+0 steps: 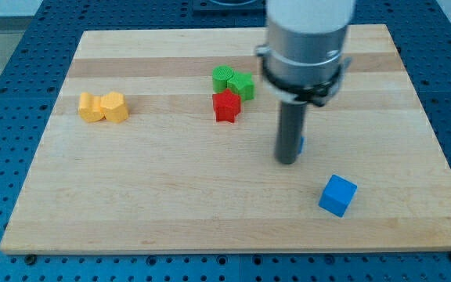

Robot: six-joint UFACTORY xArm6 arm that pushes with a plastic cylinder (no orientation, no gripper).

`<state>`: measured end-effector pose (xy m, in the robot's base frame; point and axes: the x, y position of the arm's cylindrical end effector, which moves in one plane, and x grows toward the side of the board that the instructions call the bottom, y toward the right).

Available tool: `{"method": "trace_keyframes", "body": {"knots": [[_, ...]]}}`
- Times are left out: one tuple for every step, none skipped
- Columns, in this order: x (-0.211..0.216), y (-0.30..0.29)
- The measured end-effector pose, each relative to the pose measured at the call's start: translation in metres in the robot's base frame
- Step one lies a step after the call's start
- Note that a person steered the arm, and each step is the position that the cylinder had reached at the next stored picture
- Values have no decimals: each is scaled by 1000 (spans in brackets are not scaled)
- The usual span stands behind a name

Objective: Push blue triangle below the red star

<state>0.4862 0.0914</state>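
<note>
Blue triangle (300,144) peeked out just right of my tip (287,160), touching it, lower right of the red star (226,106); light, hard, it should slide if pushed on its right face.

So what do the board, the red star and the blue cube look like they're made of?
Board: pale wood, matte, with visible grain and plank stripes. Red star and blue cube: uniform saturated colour with slight sheen, probably plastic or painted wood; cannot tell which. My tip is a dark rod, material unclear.
</note>
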Motion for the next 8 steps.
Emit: {"method": "trace_keyframes", "body": {"knots": [[-29, 21], [-28, -6], [-44, 58], [-67, 29], [-1, -66], [21, -175], [12, -119], [-34, -30]]}}
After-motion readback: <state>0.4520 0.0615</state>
